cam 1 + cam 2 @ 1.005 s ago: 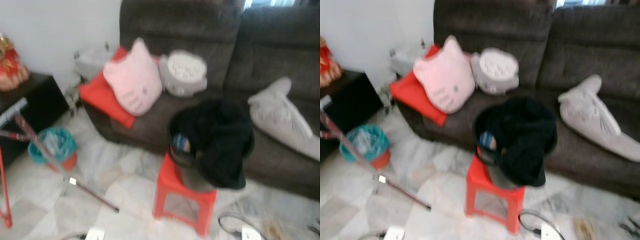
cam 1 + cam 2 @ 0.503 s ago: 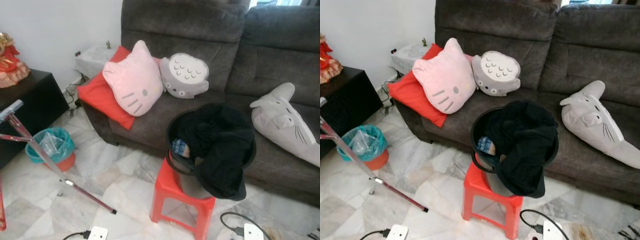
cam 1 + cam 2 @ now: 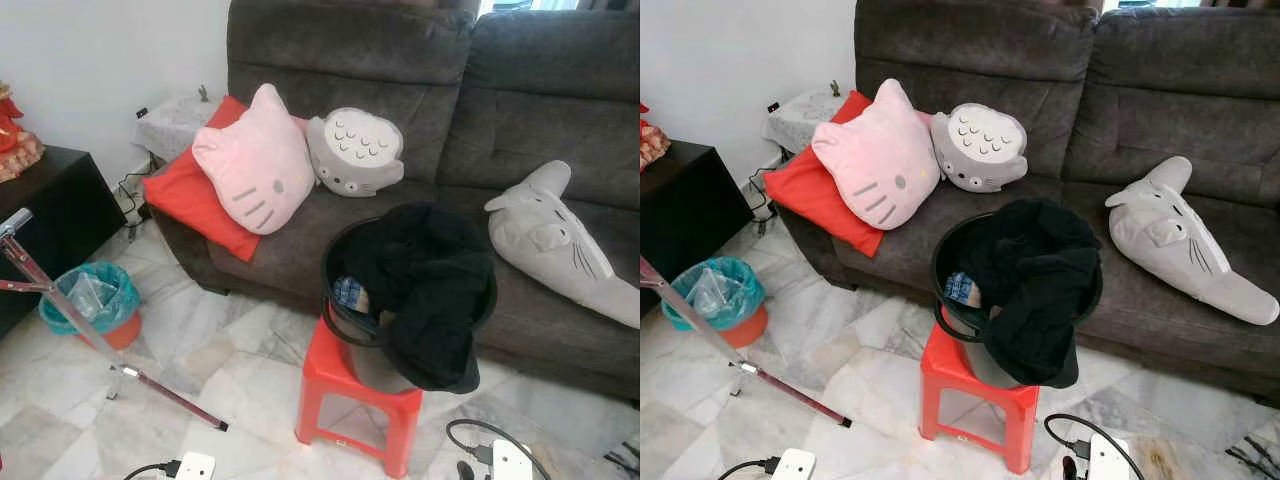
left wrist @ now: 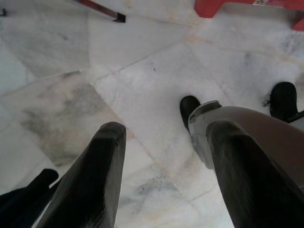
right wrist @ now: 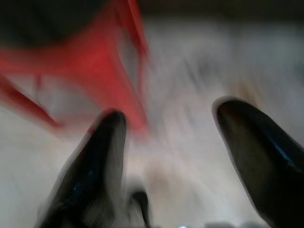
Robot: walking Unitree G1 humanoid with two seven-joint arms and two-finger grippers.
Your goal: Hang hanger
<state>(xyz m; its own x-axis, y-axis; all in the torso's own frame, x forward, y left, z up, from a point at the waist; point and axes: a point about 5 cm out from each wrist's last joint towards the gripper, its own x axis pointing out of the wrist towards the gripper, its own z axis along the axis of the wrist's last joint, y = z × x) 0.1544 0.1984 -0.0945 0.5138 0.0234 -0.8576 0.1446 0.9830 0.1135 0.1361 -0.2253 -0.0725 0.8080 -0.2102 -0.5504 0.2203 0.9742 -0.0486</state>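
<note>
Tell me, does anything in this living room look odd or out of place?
Yes: a black basket of laundry sits on a small red stool, with black clothing spilling over its rim. A metal stand leans tilted over the floor.

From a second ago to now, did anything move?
The camera and the right gripper moved: the whole picture shifted and went from blurred to sharp. Nothing was picked up or let go. The black basket of dark clothes stays on the red stool, the pillows on the sofa, and both grippers stay open and empty.
</note>
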